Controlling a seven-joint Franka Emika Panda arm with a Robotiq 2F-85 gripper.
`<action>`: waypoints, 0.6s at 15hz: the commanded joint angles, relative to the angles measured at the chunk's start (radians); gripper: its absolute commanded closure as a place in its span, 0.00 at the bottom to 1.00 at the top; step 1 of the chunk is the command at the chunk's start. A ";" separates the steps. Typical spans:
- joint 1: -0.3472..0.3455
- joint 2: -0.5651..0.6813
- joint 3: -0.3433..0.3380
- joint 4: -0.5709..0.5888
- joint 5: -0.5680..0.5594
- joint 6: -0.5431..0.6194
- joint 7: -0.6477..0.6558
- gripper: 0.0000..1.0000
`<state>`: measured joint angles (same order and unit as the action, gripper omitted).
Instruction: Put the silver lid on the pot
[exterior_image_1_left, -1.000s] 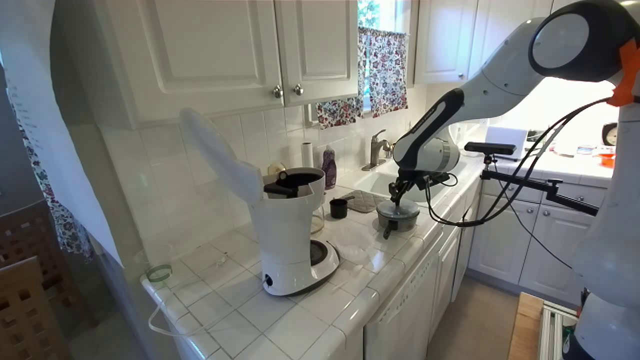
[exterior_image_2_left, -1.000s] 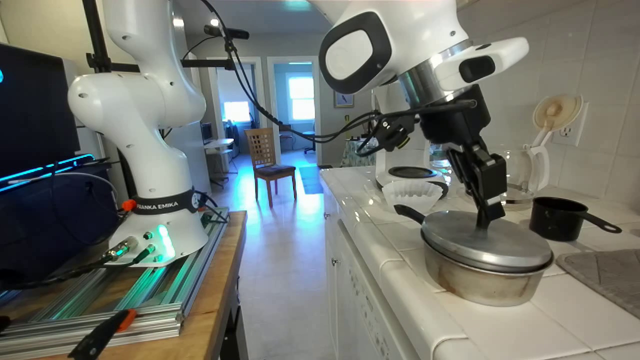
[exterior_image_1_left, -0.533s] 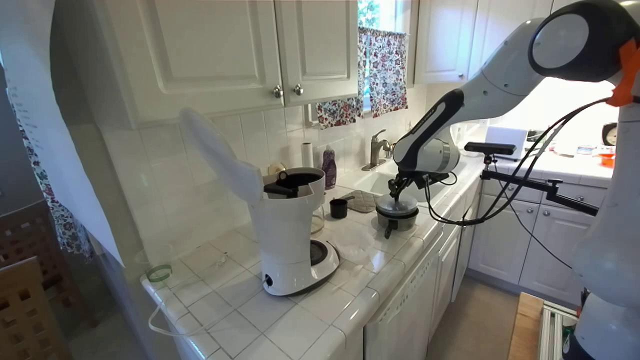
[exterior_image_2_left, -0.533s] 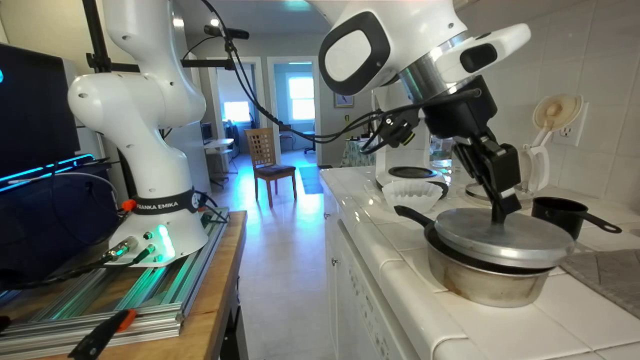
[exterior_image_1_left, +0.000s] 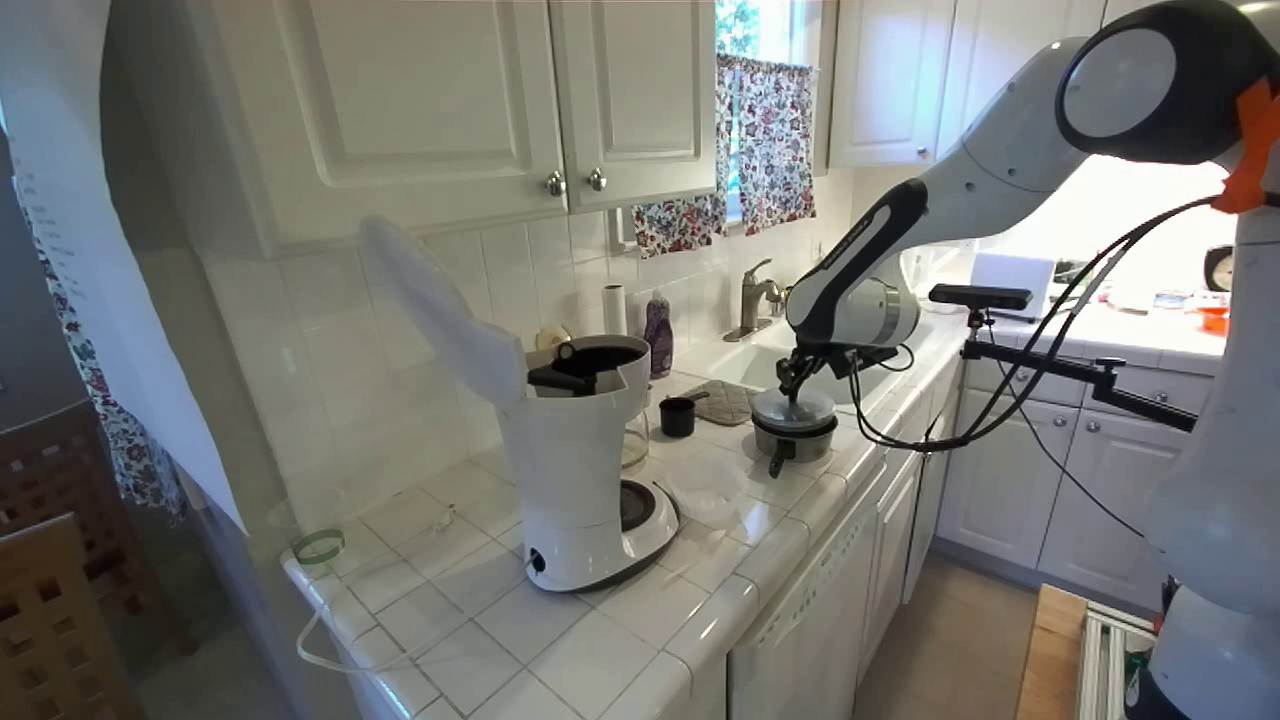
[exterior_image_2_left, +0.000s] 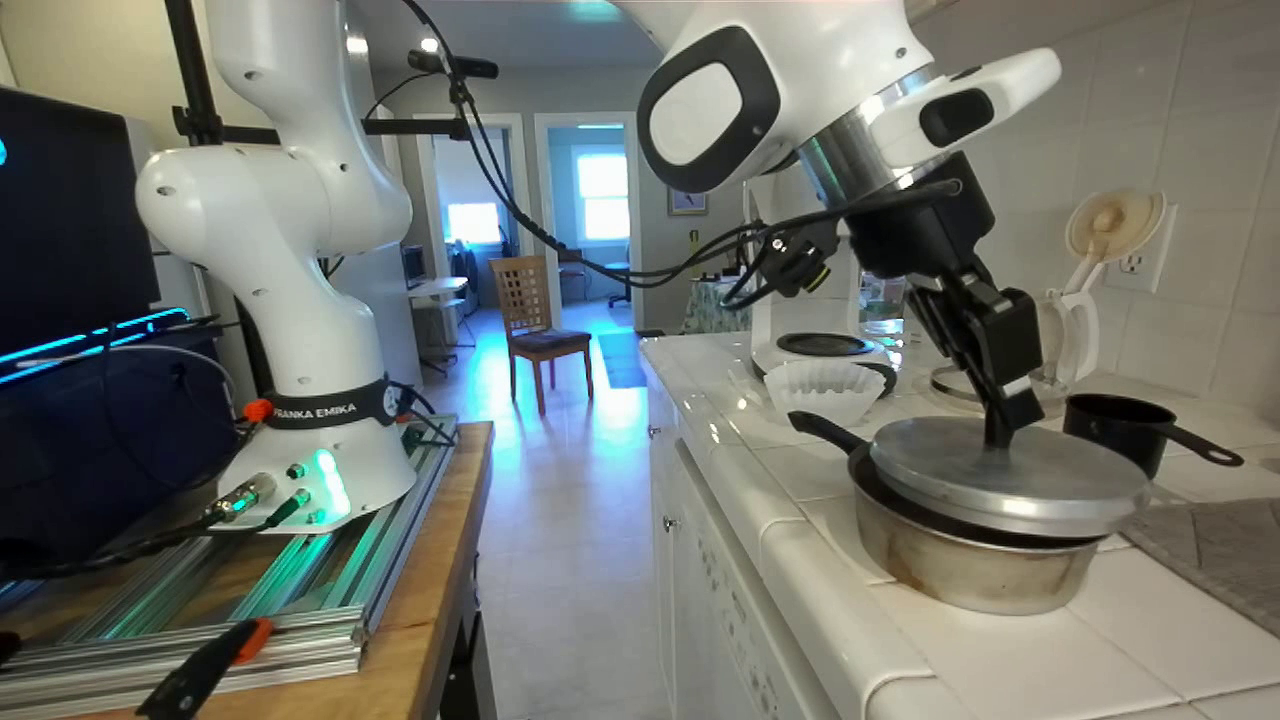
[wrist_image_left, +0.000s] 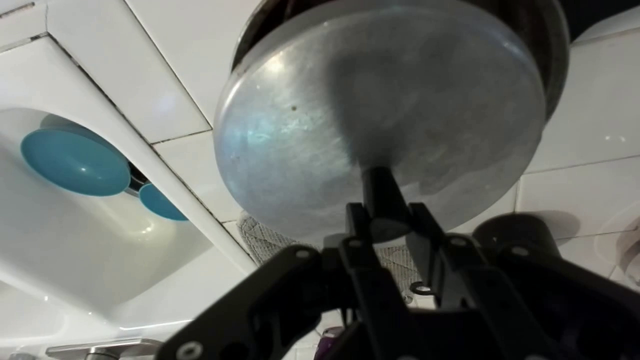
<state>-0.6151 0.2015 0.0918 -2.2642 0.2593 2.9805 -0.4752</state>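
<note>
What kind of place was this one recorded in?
Most likely a home kitchen: a sink with a faucet is set into the tiled counter, a white coffee maker stands on it, and white cabinets hang above.

2 white words, "FRANKA EMIKA", stand on the black band (exterior_image_2_left: 330, 408) around the robot base (exterior_image_2_left: 310, 480). Markings on the dark arm stripe (exterior_image_1_left: 862, 240) and the dishwasher panel (exterior_image_2_left: 735, 625) are too small to read.

A kitchen: sink (wrist_image_left: 75, 240), faucet (exterior_image_1_left: 750, 303), coffee maker (exterior_image_1_left: 572, 485)
</note>
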 joint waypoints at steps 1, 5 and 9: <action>-0.013 0.000 0.021 0.001 0.037 -0.001 -0.015 0.94; -0.012 0.005 0.031 0.002 0.041 -0.004 -0.018 0.94; -0.011 0.007 0.030 -0.003 0.036 0.000 -0.013 0.94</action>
<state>-0.6154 0.2049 0.1076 -2.2648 0.2705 2.9800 -0.4752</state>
